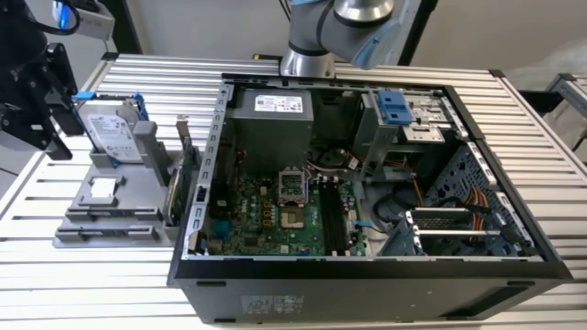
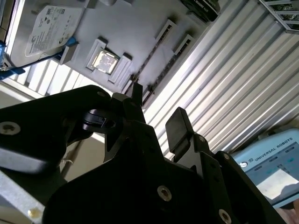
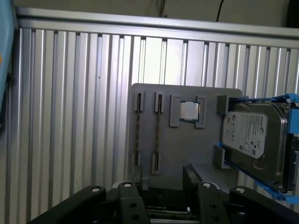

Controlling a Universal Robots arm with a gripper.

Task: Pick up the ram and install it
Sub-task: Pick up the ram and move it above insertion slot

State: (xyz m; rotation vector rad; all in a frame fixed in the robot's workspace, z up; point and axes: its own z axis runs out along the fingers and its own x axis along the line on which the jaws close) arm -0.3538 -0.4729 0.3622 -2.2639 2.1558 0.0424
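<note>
Tool [image 3: 162, 173] is wide open and empty over the gray holder [image 3: 187, 144], ram [image 3: 157, 135] sitting edge-up in its slot. Thin stick, so coming down slightly off-line could clip it.

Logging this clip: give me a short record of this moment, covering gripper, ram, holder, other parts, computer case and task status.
gripper: open, empty, hovering by the holder
ram: two thin sticks standing on edge in the holder's slots, untouched
holder: grey, lying on the slatted table
other parts on holder: processor chip; hard drive in a blue frame
computer case: side open, motherboard exposed
task status: ram not yet picked up
</note>
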